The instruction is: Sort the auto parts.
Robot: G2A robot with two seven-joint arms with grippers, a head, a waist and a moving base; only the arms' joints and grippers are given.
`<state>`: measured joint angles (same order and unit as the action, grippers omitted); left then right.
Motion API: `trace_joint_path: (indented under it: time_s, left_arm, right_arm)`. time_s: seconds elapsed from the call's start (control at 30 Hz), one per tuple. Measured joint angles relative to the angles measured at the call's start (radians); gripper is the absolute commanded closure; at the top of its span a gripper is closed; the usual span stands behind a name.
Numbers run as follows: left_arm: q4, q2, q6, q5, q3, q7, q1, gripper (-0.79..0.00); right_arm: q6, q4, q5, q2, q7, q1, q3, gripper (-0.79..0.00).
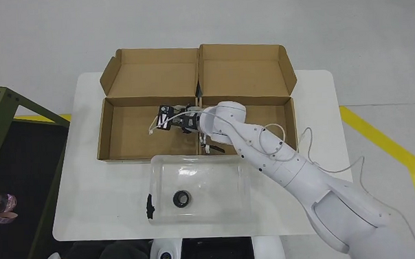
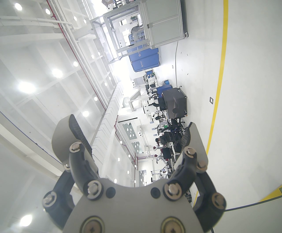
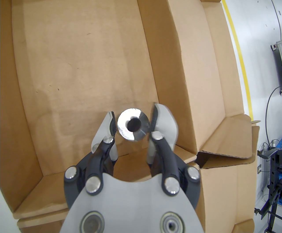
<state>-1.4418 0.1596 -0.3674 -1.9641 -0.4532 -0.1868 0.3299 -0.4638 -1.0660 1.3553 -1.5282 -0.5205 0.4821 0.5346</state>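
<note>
The white worktop carries two open cardboard boxes side by side toward 12 o'clock, the left box at about 11 and the right box at about 1, with a clear bin at 6 o'clock. The right tool hangs over the left box, near the wall it shares with its neighbour, its jaws opening around a round metal part with a hole through its middle, letting it go. The step in hand looks like placing this part in the left box. How far it hangs above the cardboard floor cannot be told; a round piece let go from high up would likely roll or bounce. Keeping away from the shared wall should help. The left tool is spread wide and empty, pointing out into the room. A black ring lies in the bin toward 8 o'clock, likely the next to sort.
</note>
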Motion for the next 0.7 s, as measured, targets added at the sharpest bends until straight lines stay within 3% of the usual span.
trace_joint_path:
  time_s: [0.33,0.7]
  left_arm:
    - [0.000,0.000,0.000,0.000,0.000,0.000,0.000,-0.785]
    - [0.000,0.000,0.000,0.000,0.000,0.000,0.000,-0.785]
  right_arm:
    - [-0.015,-0.040,0.034,-0.005,0.009,0.003,0.030,-0.342]
    - [-0.158,-0.293,-0.031,0.050,0.018,0.153,0.146,-0.345]
